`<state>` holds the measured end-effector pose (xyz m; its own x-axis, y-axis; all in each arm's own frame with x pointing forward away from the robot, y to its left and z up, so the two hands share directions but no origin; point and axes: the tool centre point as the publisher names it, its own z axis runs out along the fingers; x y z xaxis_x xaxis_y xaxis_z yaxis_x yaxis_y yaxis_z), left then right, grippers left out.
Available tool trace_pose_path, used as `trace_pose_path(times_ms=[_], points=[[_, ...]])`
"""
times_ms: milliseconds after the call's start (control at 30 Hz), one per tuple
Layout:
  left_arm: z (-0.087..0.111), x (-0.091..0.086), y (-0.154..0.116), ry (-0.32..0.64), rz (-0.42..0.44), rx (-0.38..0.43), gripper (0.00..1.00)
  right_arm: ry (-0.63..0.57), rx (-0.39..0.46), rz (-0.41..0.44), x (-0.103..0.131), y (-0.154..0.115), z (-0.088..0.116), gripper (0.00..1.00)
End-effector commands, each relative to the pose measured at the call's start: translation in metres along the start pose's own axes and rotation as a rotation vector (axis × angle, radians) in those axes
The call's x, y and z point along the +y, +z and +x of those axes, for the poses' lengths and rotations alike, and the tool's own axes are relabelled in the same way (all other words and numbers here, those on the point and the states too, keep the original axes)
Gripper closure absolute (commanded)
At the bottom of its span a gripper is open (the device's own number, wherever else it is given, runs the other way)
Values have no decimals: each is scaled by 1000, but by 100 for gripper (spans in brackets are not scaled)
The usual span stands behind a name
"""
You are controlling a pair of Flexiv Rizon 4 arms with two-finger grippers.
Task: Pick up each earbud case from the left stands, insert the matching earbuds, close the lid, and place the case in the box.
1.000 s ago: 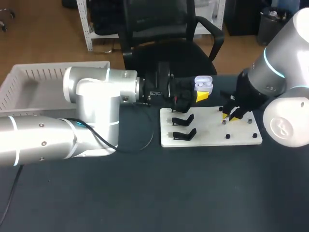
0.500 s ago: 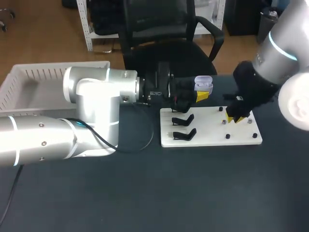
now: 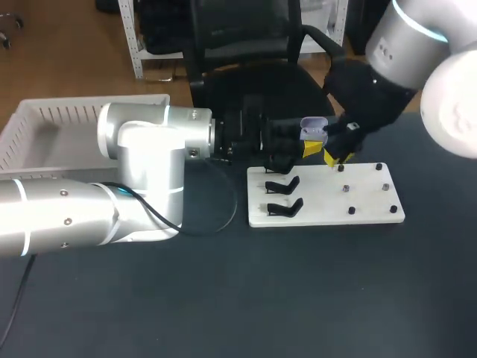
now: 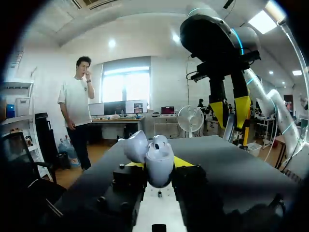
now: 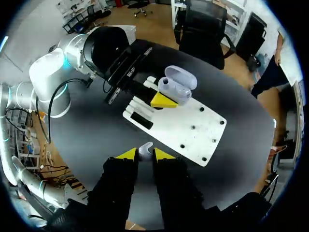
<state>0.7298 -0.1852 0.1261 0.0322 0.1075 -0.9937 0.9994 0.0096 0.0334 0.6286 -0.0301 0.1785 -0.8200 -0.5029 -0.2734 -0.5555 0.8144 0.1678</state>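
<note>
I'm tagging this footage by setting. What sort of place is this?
Probably a robotics lab bench: left arm and right arm over a dark table, a white fixture plate with black stands, a white box.

head: high behind, down | left wrist: low, close | right wrist: overhead | shared: earbud case (image 3: 314, 128)

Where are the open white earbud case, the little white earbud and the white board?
Open white earbud case (image 4: 159, 164), left wrist view, its rounded body.
Little white earbud (image 5: 145, 150), right wrist view, its middle.
Flat white board (image 3: 322, 198), head view, a bare patch.
</note>
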Motion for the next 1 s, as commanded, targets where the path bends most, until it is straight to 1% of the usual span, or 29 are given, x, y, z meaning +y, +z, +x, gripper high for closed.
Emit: trace_pose_path(times_ms=[33,267,500,533,1000], points=[[1,-2,0,4,-8,-4,100,-30,3,21,4,0,-12,100],[1,-2,0,4,-8,-4,100,-82,2,37,4,-1,-33,100],[1,-2,0,4,-8,-4,100,-107,-2,25,2,-5,-50,100],[1,-2,0,4,-8,-4,100,-96,-15,21,1,-5,-54,100],[1,-2,0,4,-8,-4,100,-96,-15,21,1,-5,-54,100]])
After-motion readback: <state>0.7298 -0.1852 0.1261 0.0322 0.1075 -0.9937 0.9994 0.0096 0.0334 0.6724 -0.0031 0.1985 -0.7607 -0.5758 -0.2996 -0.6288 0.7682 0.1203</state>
